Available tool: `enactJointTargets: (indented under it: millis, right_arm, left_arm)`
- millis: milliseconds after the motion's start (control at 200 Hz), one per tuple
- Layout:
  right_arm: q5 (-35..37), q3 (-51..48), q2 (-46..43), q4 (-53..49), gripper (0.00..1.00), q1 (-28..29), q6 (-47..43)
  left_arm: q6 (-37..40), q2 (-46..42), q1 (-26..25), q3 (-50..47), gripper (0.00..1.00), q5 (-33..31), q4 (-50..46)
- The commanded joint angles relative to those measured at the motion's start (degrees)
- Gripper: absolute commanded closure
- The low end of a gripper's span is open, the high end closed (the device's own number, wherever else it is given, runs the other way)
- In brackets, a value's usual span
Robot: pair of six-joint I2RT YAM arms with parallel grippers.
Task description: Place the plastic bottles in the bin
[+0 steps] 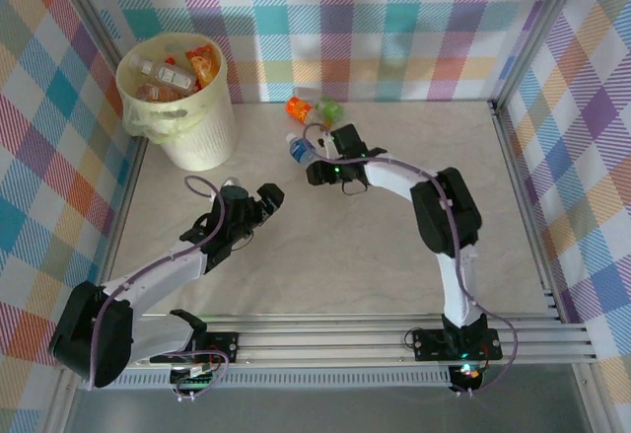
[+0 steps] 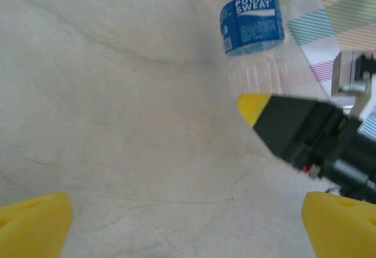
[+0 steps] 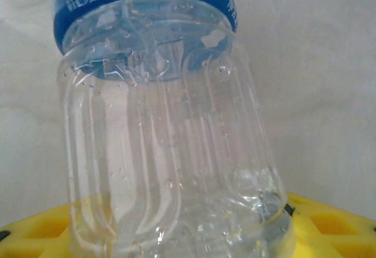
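Note:
A clear plastic bottle with a blue label (image 1: 299,147) lies on the table right of the bin (image 1: 202,132). My right gripper (image 1: 314,161) is shut on its base. In the right wrist view the bottle (image 3: 170,146) fills the space between the yellow fingers (image 3: 332,228), and both of them touch its sides. My left gripper (image 1: 268,199) hovers open over bare table, nearer and to the left. From its wrist view, the left gripper (image 2: 188,228) holds nothing and the same bottle (image 2: 252,29) lies ahead. The pale yellow bin holds several bottles (image 1: 168,78).
An orange-labelled bottle (image 1: 299,108) and a green-labelled one (image 1: 328,110) lie by the back wall, just beyond the right gripper. Checked cloth walls and a metal frame enclose the table. Open tabletop spreads between the two arms and to the right.

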Motion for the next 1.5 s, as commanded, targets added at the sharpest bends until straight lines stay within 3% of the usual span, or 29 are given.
enactJointTargets:
  millis: [0, 275, 570, 760, 1015, 1200, 1495]
  right_arm:
    - [-6.0, -11.2, -8.7, 11.7, 0.46, 0.9, 2.0]
    - [-15.4, -29.0, -23.0, 20.7, 0.46, 4.2, 5.3]
    - [-21.8, -31.9, -25.9, 23.2, 0.45, 8.7, 8.7]
    - [-22.8, -32.8, -25.8, 26.5, 0.44, 9.1, 11.8]
    - [-20.2, -32.0, -25.1, 26.9, 0.40, 9.1, 15.2]
    - [-17.9, -32.1, -25.3, 27.5, 0.29, 9.1, 18.0]
    - [-8.5, -37.6, -30.4, 32.0, 0.11, 9.1, 25.1]
  left_arm:
    - [1.5, 2.3, 0.6, 0.7, 0.00, 5.4, 8.3]
    - [-0.4, 10.2, 0.6, 3.4, 0.00, 11.3, 18.8]
    - [-3.3, 15.2, 0.6, 4.2, 0.00, 13.9, 27.4]
    - [-3.1, 16.2, 0.6, 5.1, 0.11, 15.6, 29.3]
    - [-2.1, 16.9, 0.7, 5.9, 0.28, 16.5, 29.1]
    - [-0.5, 17.0, 0.6, 7.3, 0.45, 16.9, 27.2]
    - [3.7, 13.3, 0.8, 9.7, 0.45, 11.9, 16.8]
